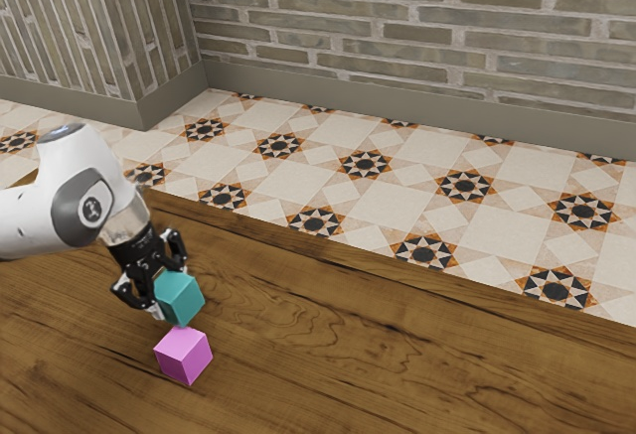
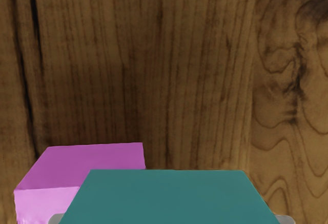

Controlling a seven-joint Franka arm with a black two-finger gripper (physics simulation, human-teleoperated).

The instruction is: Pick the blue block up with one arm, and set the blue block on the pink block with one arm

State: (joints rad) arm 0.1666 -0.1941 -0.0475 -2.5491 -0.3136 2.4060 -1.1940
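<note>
Blue block held just above the pink block on a wooden tabletop.

The gripper [image 1: 162, 282] has its black fingers [image 1: 140, 298] clenched on the blue block [image 1: 182, 298], a smooth teal-tinted cube held roughly level, one face pointing down. Directly under it sits the pink block [image 1: 184, 355], a matte cube resting flat on the dark, strongly grained wood tabletop [image 1: 397, 355]. From the side the two cubes look nearly in contact, though I cannot tell if they touch. In the wrist view the blue block [image 2: 164, 198] lies under the hand, with the pink block [image 2: 87, 165] showing past one edge, partly covered, and wavy-grained tabletop [image 2: 179, 70] beyond.
</note>
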